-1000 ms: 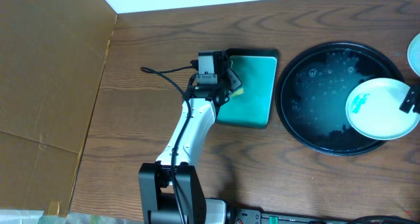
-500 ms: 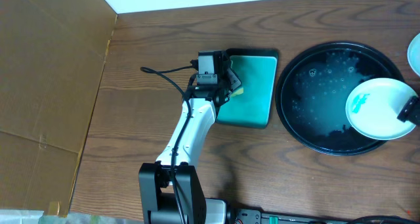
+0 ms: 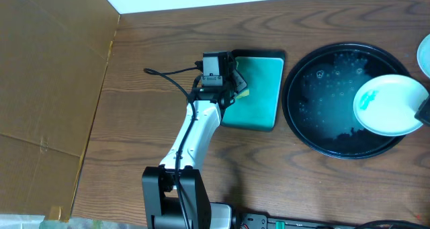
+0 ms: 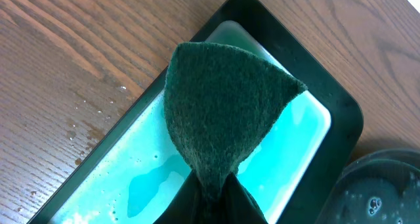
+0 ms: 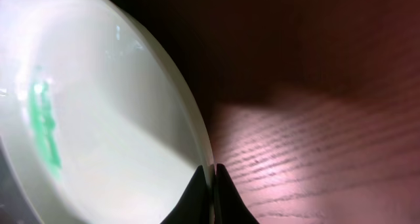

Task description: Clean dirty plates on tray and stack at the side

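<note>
hold mint plate (image 3: 390, 105) steady by rim in pinched right fingers (image 5: 224, 201); bring left fingers' (image 4: 236, 204) gripped sponge (image 4: 226, 106) to teal smear (image 3: 367, 105).

1. The round black tray (image 3: 316, 115) lies flat, its floor wet with droplets.
2. A pale plate (image 3: 390, 105) with a teal smear on its left side sits over the tray's right part, its right edge reaching past the rim.
3. A second plate (image 3: 425, 54) is cut off at the picture's right edge.

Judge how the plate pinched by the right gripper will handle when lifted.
The plate looks rigid, so it should keep its shape. Pinched only at its thin rim by the right gripper, it may pivot or slip; droplets on the tray hint it is wet.
</note>
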Available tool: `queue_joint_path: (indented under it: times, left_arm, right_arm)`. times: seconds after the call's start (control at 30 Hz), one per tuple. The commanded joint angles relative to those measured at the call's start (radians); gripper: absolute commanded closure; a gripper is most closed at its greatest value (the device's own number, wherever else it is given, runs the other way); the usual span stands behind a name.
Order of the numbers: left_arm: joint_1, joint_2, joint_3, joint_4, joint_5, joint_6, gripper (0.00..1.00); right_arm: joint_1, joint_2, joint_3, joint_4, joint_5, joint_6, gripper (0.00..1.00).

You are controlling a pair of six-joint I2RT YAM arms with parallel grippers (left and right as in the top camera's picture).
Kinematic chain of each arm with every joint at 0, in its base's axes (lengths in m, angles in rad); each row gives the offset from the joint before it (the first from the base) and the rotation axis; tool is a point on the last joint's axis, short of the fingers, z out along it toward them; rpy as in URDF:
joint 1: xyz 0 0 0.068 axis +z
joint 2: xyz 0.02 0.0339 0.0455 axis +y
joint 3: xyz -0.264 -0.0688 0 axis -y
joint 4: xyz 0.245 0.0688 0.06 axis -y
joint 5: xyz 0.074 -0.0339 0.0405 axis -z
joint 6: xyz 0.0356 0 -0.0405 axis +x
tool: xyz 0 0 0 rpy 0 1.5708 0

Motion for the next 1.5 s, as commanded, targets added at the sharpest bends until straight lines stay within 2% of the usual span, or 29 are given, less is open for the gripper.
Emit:
queue_joint_path:
  times: [0.0, 0.1, 0.3, 0.63, 0.8, 1.03, 1.2, 1.33, 1.37, 1.4, 1.47]
  left_arm:
    - [0.001, -0.004, 0.002, 0.005, -0.013, 0.009, 0.93]
    - [0.001, -0.004, 0.002, 0.005, -0.013, 0.009, 0.93]
    - [0.000, -0.004, 0.002, 0.016, -0.004, 0.008, 0.93]
    - [-0.002, 0.006, 0.002, 0.016, 0.025, 0.002, 0.93]
    - [-0.002, 0.047, 0.002, 0.018, 0.037, -0.002, 0.93]
    - [-0.024, 0.130, 0.002, 0.080, 0.078, -0.002, 0.93]
    - [-0.064, 0.217, 0.002, 0.130, 0.075, 0.007, 0.93]
    - [-0.068, 0.258, 0.002, 0.130, 0.024, 0.025, 0.93]
    - [-0.068, 0.266, 0.002, 0.129, 0.021, 0.026, 0.92]
    - [-0.068, 0.267, 0.002, 0.128, 0.022, 0.040, 0.85]
    - [-0.068, 0.265, 0.003, 0.133, 0.021, 0.072, 0.64]
  right_arm:
    - [0.012, 0.004, 0.066, 0.011, -0.068, -0.042, 0.99]
    - [0.016, 0.004, 0.092, 0.029, -0.126, -0.052, 0.99]
    - [0.107, 0.026, 0.094, 0.204, -0.175, -0.056, 0.98]
    - [0.241, 0.279, 0.094, 0.451, -0.175, -0.090, 0.98]
    - [0.239, 0.290, 0.094, 0.426, -0.089, -0.106, 0.98]
    - [0.240, 0.290, 0.095, 0.355, -0.111, -0.107, 0.98]
    - [0.245, 0.290, 0.131, 0.210, -0.138, -0.226, 0.98]
    - [0.245, 0.290, 0.143, 0.174, -0.133, -0.285, 0.98]
    - [0.245, 0.290, 0.143, 0.175, -0.133, -0.285, 0.98]
    - [0.245, 0.290, 0.143, 0.178, -0.134, -0.285, 0.99]
    - [0.245, 0.290, 0.143, 0.179, -0.134, -0.284, 0.98]
